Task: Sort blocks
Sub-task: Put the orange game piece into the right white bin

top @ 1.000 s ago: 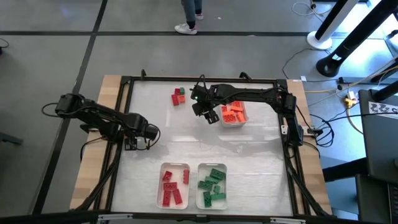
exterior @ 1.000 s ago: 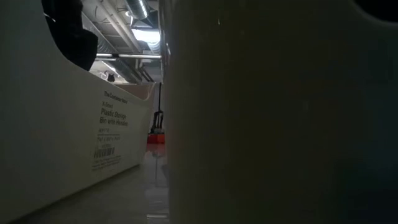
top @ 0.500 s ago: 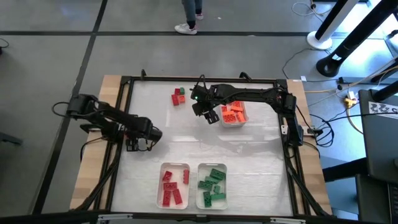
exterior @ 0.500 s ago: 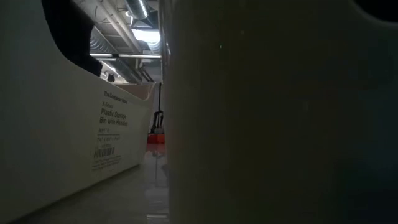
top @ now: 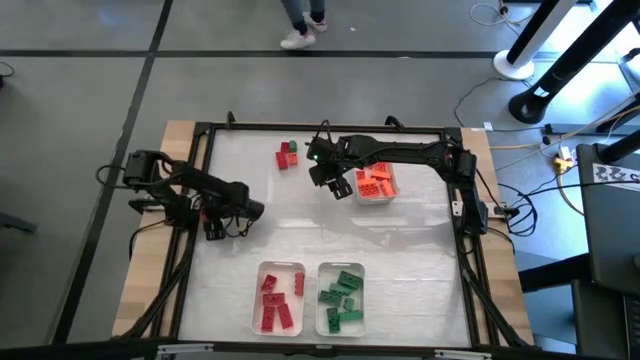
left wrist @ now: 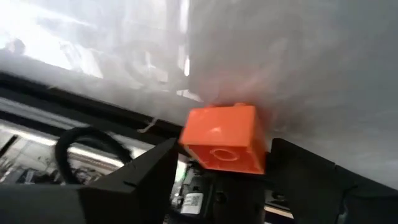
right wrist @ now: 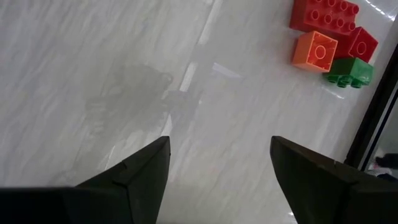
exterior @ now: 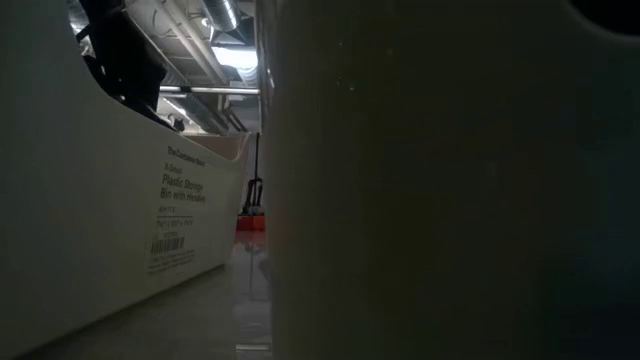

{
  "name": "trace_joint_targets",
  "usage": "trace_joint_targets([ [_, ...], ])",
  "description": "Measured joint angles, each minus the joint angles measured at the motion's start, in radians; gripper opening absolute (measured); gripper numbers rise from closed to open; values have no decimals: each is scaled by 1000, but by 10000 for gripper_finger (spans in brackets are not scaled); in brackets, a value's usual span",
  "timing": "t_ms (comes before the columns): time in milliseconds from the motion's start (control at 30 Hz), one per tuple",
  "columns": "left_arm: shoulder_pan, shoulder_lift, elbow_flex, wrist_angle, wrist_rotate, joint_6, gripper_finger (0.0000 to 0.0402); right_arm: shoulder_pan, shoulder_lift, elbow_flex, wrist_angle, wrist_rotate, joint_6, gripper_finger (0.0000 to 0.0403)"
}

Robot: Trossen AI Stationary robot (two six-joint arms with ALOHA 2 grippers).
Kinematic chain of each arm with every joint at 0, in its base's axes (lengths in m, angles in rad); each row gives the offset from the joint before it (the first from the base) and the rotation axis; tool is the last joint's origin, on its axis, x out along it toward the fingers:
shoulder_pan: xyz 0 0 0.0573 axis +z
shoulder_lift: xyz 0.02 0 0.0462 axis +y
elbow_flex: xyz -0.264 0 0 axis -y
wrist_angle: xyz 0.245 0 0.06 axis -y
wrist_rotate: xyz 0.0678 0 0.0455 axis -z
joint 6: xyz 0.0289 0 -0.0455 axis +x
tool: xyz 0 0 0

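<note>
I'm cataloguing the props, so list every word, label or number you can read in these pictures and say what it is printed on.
"Plastic Storage Bin with Handles": on the side wall of the white bin, low view.
A line above it and several lines below it on the same wall: too small to read.
A black-and-white patterned marker at the right edge of the high view: a pattern, not words.
Wrist views: no text.

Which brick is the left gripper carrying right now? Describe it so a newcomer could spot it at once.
Start at the left arm, over the table's left edge. Its left gripper has one orange brick, held between the fingers above the white surface. Unlike the loose bricks at the far side and those in the trays, it is off the table.
</note>
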Motion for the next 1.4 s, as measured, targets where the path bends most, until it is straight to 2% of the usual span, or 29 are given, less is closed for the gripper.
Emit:
trace_joint_targets([
  [500,3,-1,14,8,-24,9,144,0,0,0,-9,0,0,276],
  [633,3,-1,16,14,16,18,126,0,0,0,-10,0,0,276],
  [967,3,-5,60,32,53,-18,120,-2,-29,2,-90,132,-5,276],
  [1400,3,-5,232,55,56,33,118,-11,-159,1,-140,150,-56,275],
])
